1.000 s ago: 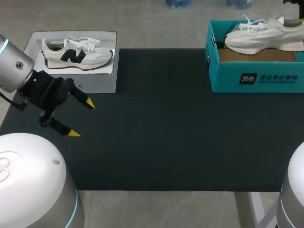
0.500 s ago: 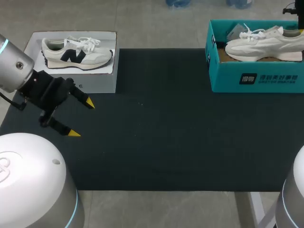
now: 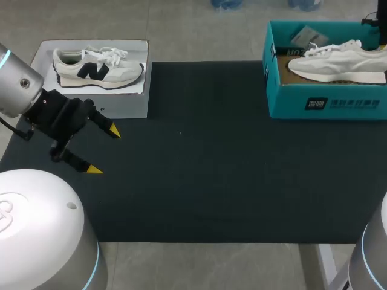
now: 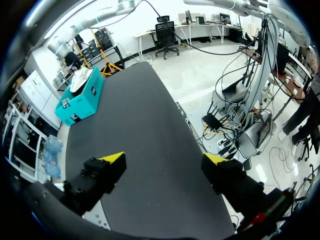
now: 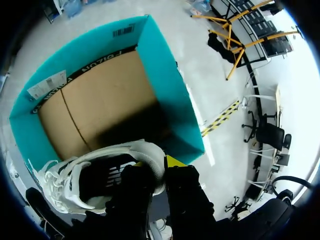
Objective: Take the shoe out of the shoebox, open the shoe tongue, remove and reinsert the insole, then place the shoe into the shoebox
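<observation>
Inside the outline of the teal shoebox (image 3: 326, 104), at the far right of the table, sits the off-white sneaker (image 3: 335, 60), toe toward the middle of the table, laces up. Can't tell whether its sole touches the cardboard floor. In the right wrist view the sneaker (image 5: 100, 175) hangs over the box's brown floor (image 5: 100, 100), and the right gripper (image 5: 156, 164) is clamped on the heel collar, one finger inside the shoe opening, one outside the heel, with a yellow tip showing beside the heel. In the head view a dark bit of the right arm shows at the far right edge behind the box.

The black mat (image 3: 211, 169) covers the middle of the table; the shoebox stands on its far right corner. The left gripper (image 3: 104, 151) hangs over the mat's left edge, fingers spread wide, nothing between them; the left wrist view shows the same gap (image 4: 164, 159) over bare mat, with the shoebox (image 4: 80, 100) well ahead.

Just beyond the left gripper, a white box (image 3: 127, 106) carries a second sneaker (image 3: 97, 66), white with dark markings.
</observation>
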Robot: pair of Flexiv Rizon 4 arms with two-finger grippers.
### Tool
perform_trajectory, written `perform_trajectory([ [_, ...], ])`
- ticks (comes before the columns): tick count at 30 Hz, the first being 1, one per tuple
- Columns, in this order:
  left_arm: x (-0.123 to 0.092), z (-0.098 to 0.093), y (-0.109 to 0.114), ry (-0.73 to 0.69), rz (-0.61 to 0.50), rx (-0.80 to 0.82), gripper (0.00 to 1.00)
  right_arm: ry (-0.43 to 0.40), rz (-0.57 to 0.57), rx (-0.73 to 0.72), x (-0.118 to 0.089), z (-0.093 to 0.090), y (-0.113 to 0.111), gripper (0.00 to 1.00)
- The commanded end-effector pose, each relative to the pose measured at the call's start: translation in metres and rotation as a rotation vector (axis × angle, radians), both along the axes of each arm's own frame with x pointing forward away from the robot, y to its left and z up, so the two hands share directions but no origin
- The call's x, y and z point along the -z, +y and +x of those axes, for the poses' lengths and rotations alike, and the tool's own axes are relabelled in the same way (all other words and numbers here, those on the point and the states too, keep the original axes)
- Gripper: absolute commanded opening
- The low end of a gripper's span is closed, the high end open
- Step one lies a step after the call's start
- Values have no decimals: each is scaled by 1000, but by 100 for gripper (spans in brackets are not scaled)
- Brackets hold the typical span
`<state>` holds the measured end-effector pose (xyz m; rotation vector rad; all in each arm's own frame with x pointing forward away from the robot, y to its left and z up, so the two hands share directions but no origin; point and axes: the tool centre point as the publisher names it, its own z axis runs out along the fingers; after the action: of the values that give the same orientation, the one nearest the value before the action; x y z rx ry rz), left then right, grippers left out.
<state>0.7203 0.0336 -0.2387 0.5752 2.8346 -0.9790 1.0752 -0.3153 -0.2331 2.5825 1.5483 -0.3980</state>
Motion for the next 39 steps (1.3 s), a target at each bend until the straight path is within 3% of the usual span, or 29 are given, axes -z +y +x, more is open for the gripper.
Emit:
perform_trajectory([
  [1,0,0,0,0,3,0,100,-14,-19,-16,-17,9,3,0],
  [9,0,0,0,0,3,0,100,-44,-53,-29,-39,21,8,0],
  [20,0,0,0,0,3,0,100,-58,-61,-15,-37,25,-1,0],
  [31,0,0,0,0,3,0,100,-73,-80,-29,-13,34,-3,0],
  [39,0,0,0,0,3,0,100,-62,-55,-28,11,24,-9,0],
])
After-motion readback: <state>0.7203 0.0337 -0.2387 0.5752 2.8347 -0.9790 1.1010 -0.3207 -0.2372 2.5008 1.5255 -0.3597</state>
